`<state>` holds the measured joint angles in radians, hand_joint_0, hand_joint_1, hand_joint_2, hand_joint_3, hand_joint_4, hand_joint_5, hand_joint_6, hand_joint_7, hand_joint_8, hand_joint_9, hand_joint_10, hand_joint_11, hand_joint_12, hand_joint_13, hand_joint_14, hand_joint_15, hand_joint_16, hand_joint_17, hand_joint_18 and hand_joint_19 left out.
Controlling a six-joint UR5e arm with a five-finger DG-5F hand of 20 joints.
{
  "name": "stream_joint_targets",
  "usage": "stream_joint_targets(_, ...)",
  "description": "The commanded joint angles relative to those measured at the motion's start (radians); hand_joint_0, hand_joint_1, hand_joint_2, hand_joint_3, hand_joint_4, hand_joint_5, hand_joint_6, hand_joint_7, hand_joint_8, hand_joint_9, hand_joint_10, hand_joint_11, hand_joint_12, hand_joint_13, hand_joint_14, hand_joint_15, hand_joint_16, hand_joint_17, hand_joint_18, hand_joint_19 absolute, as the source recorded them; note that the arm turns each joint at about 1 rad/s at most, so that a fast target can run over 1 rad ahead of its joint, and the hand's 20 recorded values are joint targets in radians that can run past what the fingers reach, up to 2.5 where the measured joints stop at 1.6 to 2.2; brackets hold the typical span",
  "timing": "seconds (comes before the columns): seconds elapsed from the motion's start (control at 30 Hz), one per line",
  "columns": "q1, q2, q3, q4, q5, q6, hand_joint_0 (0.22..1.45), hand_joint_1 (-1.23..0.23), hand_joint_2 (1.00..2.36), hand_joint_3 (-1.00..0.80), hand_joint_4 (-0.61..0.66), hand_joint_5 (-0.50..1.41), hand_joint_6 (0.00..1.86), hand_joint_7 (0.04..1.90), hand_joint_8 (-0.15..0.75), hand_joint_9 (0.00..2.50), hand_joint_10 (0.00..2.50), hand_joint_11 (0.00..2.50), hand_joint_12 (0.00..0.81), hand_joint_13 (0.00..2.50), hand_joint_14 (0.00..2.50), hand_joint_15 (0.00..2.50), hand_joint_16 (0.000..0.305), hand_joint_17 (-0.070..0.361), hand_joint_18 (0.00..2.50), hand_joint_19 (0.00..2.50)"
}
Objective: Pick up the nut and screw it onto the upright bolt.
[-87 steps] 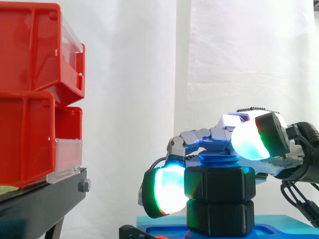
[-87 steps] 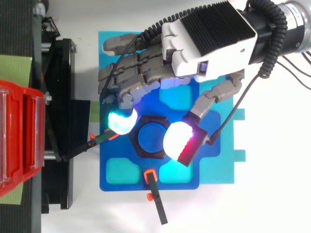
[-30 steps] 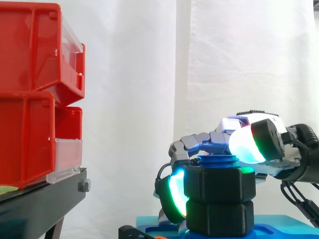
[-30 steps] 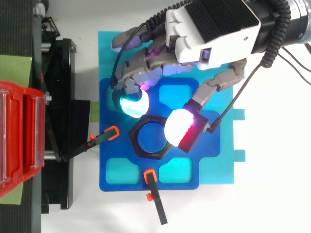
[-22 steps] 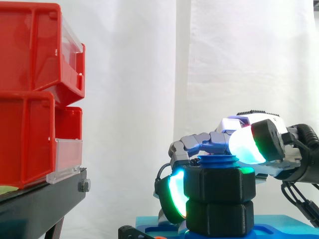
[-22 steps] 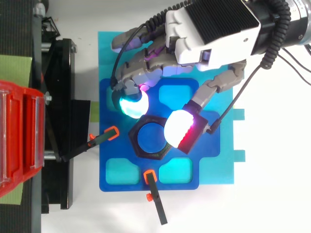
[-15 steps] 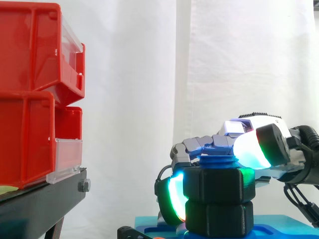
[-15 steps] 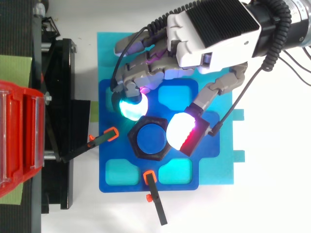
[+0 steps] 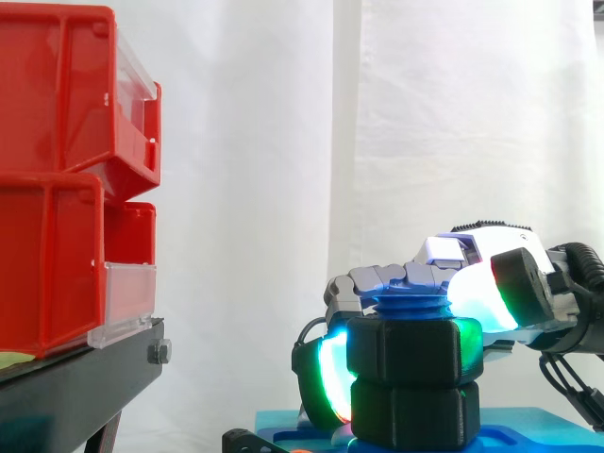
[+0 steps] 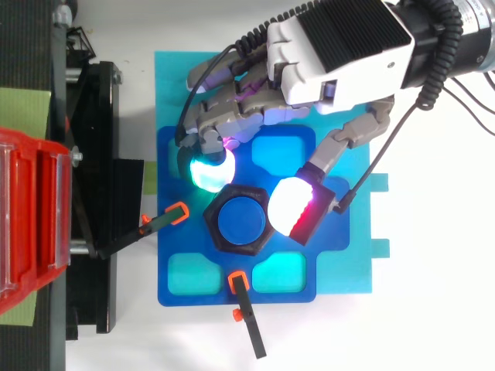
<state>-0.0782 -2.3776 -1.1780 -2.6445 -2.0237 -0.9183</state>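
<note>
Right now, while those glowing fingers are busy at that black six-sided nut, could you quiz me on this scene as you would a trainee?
1. True or false: the blue threaded bolt pokes out above the upper black hexagonal nut.
2. What colour are the stacked plastic bins? A green, B red, C yellow.
3. Fill in: the glowing pads of the robot hand pinch the ____.
Key: 1 true; 2 B; 3 nut.
</note>
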Motion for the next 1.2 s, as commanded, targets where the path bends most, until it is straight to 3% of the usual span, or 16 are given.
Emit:
stream_joint_targets(0.0,0.0,0.0,0.0,0.0,0.0,-0.001,0.43,-0.37,1.0,-0.5,0.21,0.05,0.52,1.36,0.28,1.06,0.0,0.0,0.261,0.77,0.0,0.0,0.02,0.044,0.38,0.0)
stream_joint_targets(0.27,0.0,0.0,0.0,0.0,0.0,-0.002,0.43,-0.34,1.0,-0.5,0.22,0.06,0.5,1.4,0.279,1.07,0.0,0.0,0.263,0.77,0.0,0.0,0.02,0.046,0.37,0.0)
stream_joint_targets(0.43,-0.005,0.0,0.0,-0.002,0.0,-0.011,0.42,-0.38,1.0,-0.5,0.27,0.0,0.5,1.2,0.269,0.99,0.0,0.0,0.277,0.71,0.0,0.0,0.024,0.053,0.31,0.0)
stream_joint_targets(0.73,-0.005,0.001,0.0,-0.002,-0.004,-0.063,0.37,-0.47,1.0,-0.5,0.31,-0.11,0.5,1.0,0.282,0.84,0.0,0.0,0.333,0.58,0.0,0.0,0.034,0.075,0.15,0.0)
stream_joint_targets(0.87,-0.003,0.012,0.0,-0.008,-0.01,-0.103,0.37,-0.48,1.0,-0.5,0.29,-0.13,0.5,0.98,0.289,0.8,0.0,0.0,0.345,0.55,0.0,0.0,0.035,0.079,0.13,0.0)
stream_joint_targets(1.03,-0.008,0.017,0.0,-0.061,-0.02,-0.16,0.37,-0.47,1.0,-0.5,0.29,-0.13,0.5,0.96,0.288,0.79,0.0,0.0,0.346,0.55,0.0,0.0,0.035,0.079,0.11,0.0)
stream_joint_targets(1.17,-0.008,0.017,0.0,-0.069,-0.018,-0.172,0.37,-0.45,1.0,-0.5,0.29,-0.14,0.5,0.96,0.287,0.78,0.0,0.0,0.346,0.54,0.0,0.0,0.035,0.079,0.11,0.0)
